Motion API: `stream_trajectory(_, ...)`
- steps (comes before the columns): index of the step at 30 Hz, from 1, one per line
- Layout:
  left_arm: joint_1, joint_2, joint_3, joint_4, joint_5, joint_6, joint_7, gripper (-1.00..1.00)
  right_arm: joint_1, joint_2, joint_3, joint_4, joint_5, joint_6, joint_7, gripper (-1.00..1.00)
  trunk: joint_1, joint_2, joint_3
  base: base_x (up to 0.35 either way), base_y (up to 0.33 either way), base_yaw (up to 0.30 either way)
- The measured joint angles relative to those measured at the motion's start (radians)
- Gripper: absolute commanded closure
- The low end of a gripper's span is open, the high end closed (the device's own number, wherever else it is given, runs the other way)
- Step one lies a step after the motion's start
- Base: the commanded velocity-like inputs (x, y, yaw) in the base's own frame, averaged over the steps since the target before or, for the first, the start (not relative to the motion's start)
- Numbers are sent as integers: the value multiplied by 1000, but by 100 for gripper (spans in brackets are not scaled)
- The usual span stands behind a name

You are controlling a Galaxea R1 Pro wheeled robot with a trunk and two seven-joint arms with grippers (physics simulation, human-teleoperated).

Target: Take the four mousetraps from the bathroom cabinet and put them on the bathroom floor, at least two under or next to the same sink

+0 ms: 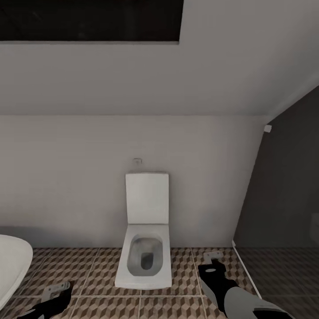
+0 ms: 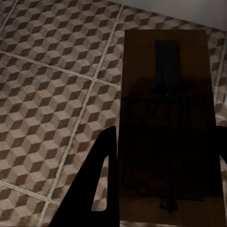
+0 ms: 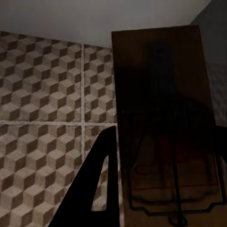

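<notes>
1. The bathroom floor [image 1: 88, 266] of brown, beige and white cube-pattern tiles meets a plain white wall [image 1: 66, 177]; a dark grey panel [image 1: 288, 186] stands at the right.
2. A white rectangular toilet [image 1: 145, 248] with raised lid stands against the wall; a white curved rim [image 1: 13, 261] shows at the left.
3. The left gripper [image 1: 55, 290] has its jaws closed on a flat dark-brown mousetrap [image 2: 165, 123] above the tiles.
4. The right gripper [image 1: 213, 261] likewise clamps a second dark-brown mousetrap [image 3: 163, 118]; its thin wire loop [image 3: 175, 208] shows.

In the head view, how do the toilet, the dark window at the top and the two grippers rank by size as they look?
1. Dark window, cut off by the frame.
2. Toilet.
3. Left gripper and right gripper: both small, but the right one, with its arm, looks larger.
</notes>
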Motion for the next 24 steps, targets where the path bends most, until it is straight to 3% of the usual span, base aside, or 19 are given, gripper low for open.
stream_trajectory(3,0,-6,-1,-3,-6,3,0,100,0,-1,0,21,1,-34,27,100,0,0,0,0,0,0)
stream_trajectory(7,0,-14,-6,-4,-47,-58,2,100,0,-4,1,34,2,-50,55,100,0,0,0,0,0,0)
stream_trajectory(11,0,-15,-8,-4,-59,-78,1,100,0,-3,2,36,3,-53,60,100,0,0,0,0,158,0)
stream_trajectory(16,0,-16,-8,-4,-61,-81,1,100,0,-2,2,36,5,-53,61,100,0,0,0,7,179,0)
stream_trajectory(24,0,-19,-12,-5,-63,-80,1,100,0,-6,2,36,5,-54,59,100,0,0,0,1,18,0)
